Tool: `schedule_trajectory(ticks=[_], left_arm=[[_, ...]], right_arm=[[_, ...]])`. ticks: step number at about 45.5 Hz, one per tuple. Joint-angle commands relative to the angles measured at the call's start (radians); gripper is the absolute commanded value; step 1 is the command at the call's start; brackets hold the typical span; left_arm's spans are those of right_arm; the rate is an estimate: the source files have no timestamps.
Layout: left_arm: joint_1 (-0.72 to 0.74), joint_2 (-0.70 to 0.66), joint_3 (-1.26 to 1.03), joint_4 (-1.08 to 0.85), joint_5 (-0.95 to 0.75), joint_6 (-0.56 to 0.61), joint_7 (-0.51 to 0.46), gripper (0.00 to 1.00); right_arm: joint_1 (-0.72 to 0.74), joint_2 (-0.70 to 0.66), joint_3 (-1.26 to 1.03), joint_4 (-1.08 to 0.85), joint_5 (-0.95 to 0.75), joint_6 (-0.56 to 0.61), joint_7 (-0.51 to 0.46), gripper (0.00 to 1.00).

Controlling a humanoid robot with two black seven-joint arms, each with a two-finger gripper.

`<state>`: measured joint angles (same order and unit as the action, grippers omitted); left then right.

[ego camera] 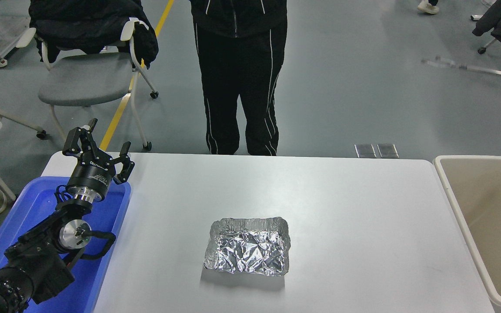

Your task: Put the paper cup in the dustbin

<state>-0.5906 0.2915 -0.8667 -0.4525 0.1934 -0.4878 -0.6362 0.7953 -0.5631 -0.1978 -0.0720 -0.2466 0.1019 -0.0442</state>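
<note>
The paper cup is out of view. The beige dustbin (pixel 450 200) stands at the table's right edge; the part of its inside that shows holds nothing. My right arm and gripper are out of the picture. My left gripper (pixel 98 148) is parked at the lower left over the blue tub, open and holding nothing.
A crinkled silver foil tray (pixel 247 246) lies on the white table (pixel 342 208) near the middle front. A blue plastic tub (pixel 102 243) sits at the left edge under my left arm. A person in black (pixel 237 78) stands at the far side. A grey chair (pixel 85 78) stands at the back left.
</note>
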Motion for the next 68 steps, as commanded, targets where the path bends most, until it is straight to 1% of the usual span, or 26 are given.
schedule_trajectory(ticks=[1,12,37,38,39,40,44,46,47,55,59,64,68], left_arm=[[0.000,0.000,0.000,0.000,0.000,0.000,0.000,1.00],[0.000,0.000,0.000,0.000,0.000,0.000,0.001,1.00],[0.000,0.000,0.000,0.000,0.000,0.000,0.000,1.00],[0.000,0.000,0.000,0.000,0.000,0.000,0.000,1.00],[0.000,0.000,0.000,0.000,0.000,0.000,0.000,1.00],[0.000,0.000,0.000,0.000,0.000,0.000,0.000,1.00],[0.000,0.000,0.000,0.000,0.000,0.000,0.000,1.00],[0.000,0.000,0.000,0.000,0.000,0.000,0.000,1.00],[0.000,0.000,0.000,0.000,0.000,0.000,0.000,1.00],[0.000,0.000,0.000,0.000,0.000,0.000,0.000,1.00],[0.000,0.000,0.000,0.000,0.000,0.000,0.000,1.00],[0.000,0.000,0.000,0.000,0.000,0.000,0.000,1.00],[0.000,0.000,0.000,0.000,0.000,0.000,0.000,1.00]], right_arm=[[-0.056,0.104,0.000,-0.005,-0.008,-0.088,-0.054,0.00],[-0.094,0.167,0.008,-0.005,-0.005,-0.103,-0.054,0.00],[-0.105,0.173,0.008,-0.006,0.007,-0.123,-0.049,0.00],[-0.105,0.175,0.008,-0.006,0.007,-0.137,-0.049,0.08],[-0.105,0.180,0.000,-0.006,0.007,-0.180,-0.048,0.30],[-0.105,0.181,-0.002,-0.006,0.007,-0.204,-0.048,0.41],[-0.102,0.184,-0.008,-0.003,0.007,-0.283,-0.045,0.80],[-0.094,0.198,-0.008,-0.003,0.007,-0.301,-0.043,0.95],[-0.093,0.207,-0.006,-0.003,0.007,-0.307,-0.043,0.98],[-0.087,0.218,0.017,0.008,0.009,-0.306,-0.043,0.99],[-0.050,0.218,0.055,0.023,0.009,-0.303,-0.043,0.99],[0.040,0.192,0.204,0.058,0.010,-0.295,-0.046,0.99],[0.132,0.115,0.392,0.096,0.012,-0.268,-0.046,0.99]])
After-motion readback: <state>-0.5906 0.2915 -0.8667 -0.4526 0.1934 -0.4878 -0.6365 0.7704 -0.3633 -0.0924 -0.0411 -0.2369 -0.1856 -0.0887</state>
